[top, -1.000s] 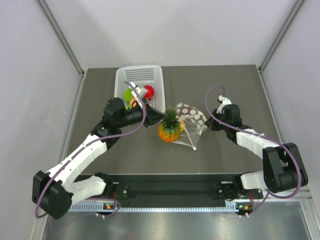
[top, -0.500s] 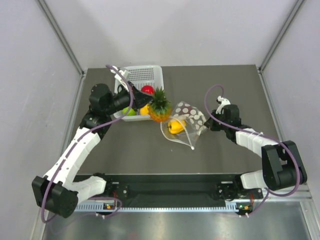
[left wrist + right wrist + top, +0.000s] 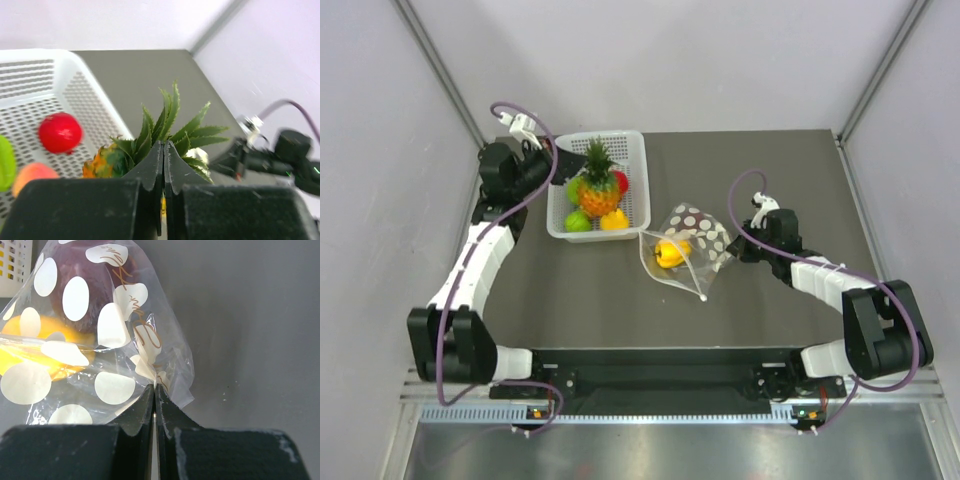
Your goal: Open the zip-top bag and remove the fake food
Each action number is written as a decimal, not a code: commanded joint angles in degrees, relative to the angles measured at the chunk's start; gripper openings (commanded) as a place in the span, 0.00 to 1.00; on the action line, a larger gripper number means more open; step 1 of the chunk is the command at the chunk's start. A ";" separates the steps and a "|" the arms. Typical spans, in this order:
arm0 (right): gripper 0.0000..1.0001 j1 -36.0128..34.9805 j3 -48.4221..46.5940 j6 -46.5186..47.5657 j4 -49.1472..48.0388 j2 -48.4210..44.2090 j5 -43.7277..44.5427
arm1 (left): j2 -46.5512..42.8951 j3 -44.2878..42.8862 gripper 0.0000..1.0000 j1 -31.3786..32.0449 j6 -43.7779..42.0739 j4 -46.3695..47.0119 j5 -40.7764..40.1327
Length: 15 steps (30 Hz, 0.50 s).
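Grey desk (image 3: 770, 170): the dotted bag (image 3: 705, 232), seemingly thin and slippery, lies mid-frame, one corner pinched by the right fingers (image 3: 141, 415). Left fingers (image 3: 150, 172) clamp the pineapple (image 3: 599, 192) by its stiff leaves above the basket (image 3: 563, 160), upper left.

Zip-top bag (image 3: 112, 322) was clear with cream polka dots; pepper (image 3: 670, 252) yellow, pineapple (image 3: 599, 192) orange with green leaves, apple (image 3: 60, 132) red, perforated basket (image 3: 625, 148) white, table (image 3: 770, 160) dark grey.
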<state>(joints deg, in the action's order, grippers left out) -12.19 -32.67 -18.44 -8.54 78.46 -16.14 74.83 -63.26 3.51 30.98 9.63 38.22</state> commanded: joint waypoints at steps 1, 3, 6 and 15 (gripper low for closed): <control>0.00 1.02 -0.21 0.77 -2.45 -0.06 -1.35 | 5.21 -3.53 0.00 -0.96 1.45 10.92 -4.63; 0.00 1.02 -0.29 0.94 -2.45 -0.14 -1.52 | 8.13 -5.97 0.00 -1.13 1.01 13.40 -6.30; 0.00 1.02 -0.21 0.77 -2.54 -0.23 -1.79 | 13.32 -8.98 0.00 -1.22 -0.48 15.58 -9.64; 0.00 1.02 -0.12 1.12 -2.45 -0.14 -2.14 | 27.89 -18.64 0.00 -1.31 -5.14 14.72 -16.95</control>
<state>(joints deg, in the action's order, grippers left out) -12.19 -32.67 -18.09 -8.56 78.46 -17.32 99.31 -77.19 2.50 28.21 20.34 22.85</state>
